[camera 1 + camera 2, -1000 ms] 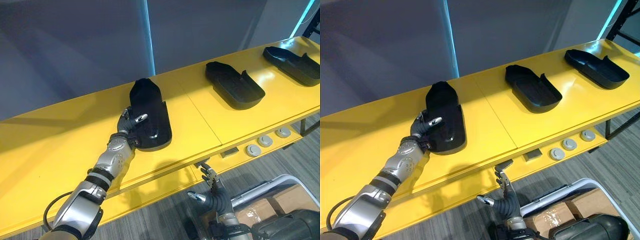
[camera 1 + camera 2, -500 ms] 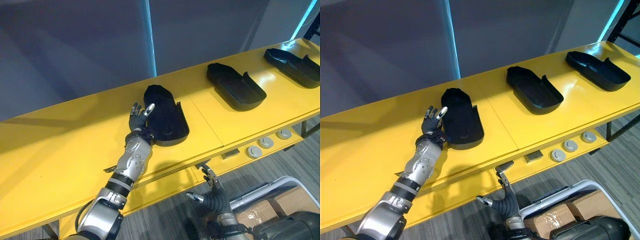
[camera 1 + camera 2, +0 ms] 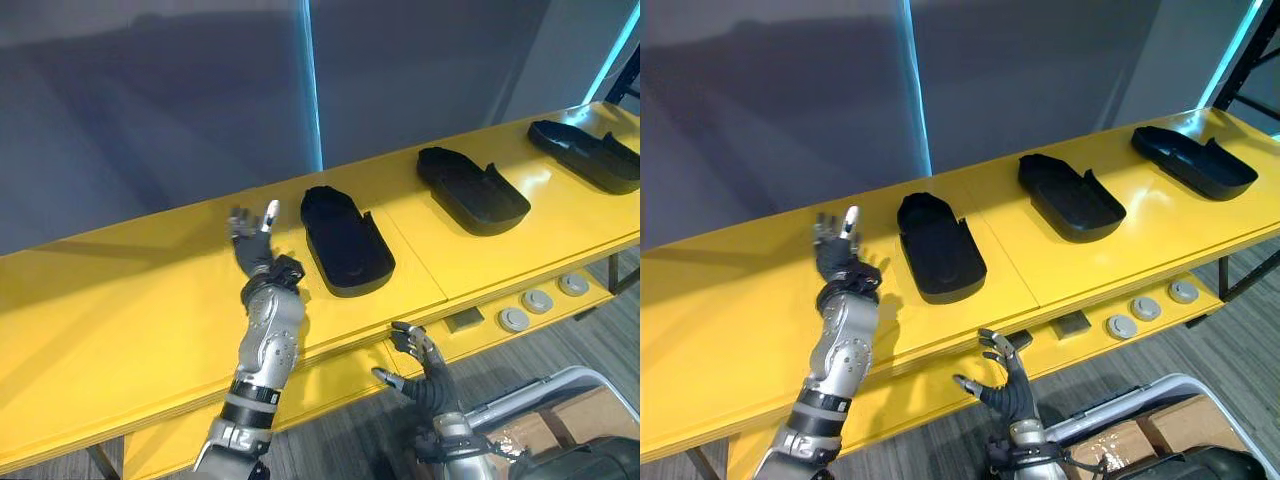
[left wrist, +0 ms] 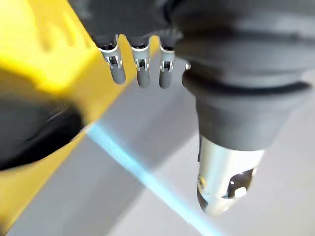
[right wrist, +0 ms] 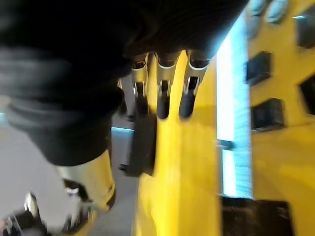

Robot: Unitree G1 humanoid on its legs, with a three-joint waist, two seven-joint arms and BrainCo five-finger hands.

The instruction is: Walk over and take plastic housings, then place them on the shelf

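From the head, the left arm stands nearly straight up over the front half of the yellow shelf (image 3: 120, 300). The left hand (image 3: 255, 248) is lifted clear of the surface, fingers spread and straight, holding nothing. The nearest plastic housing (image 3: 345, 245) lies hollow side up just beside it at three o'clock, apart from the fingers and well inside the shelf's front edge. A middle housing (image 3: 470, 185) and a far housing (image 3: 590, 155) lie further along toward two o'clock, each well apart from the next. From nine o'clock of the hand the shelf top is bare. The right hand (image 3: 420, 362) hangs below the front lip at five o'clock, fingers loosely splayed and empty, with round grey discs on the lower shelf at three o'clock of it and cardboard boxes (image 3: 1180, 422) in a grey-rimmed bin beyond.

In the left wrist view, the fingers (image 4: 141, 73) reach out straight and the thumb (image 4: 224, 189) sits apart; a blurred dark shape rests on the yellow beyond them.

In the right wrist view, the fingers (image 5: 162, 96) extend beside the yellow edge, touching nothing.
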